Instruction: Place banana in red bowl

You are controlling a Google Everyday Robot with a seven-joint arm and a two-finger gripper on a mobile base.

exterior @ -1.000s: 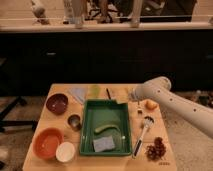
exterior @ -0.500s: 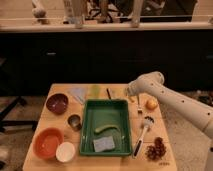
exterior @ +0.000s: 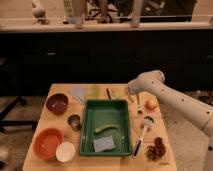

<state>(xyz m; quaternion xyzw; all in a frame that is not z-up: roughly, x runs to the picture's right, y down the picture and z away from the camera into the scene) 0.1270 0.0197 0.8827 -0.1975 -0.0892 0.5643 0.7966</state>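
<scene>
The banana shows as a small pale-yellow piece on the table just beyond the back right corner of the green tray, partly hidden by the arm. My gripper hangs right over it, open, with nothing seen in it. At the front left of the table stands the red bowl, orange-red and empty, far from the gripper.
A greenish-yellow curved piece and a sponge lie in the tray. A dark bowl, metal cup and white bowl stand left of it. An orange fruit, brush and pine cone lie on its right.
The arm has swung left and its elbow has risen. The gripper has shifted slightly back, staying near the tray's back right corner. Nothing on the table has moved.
</scene>
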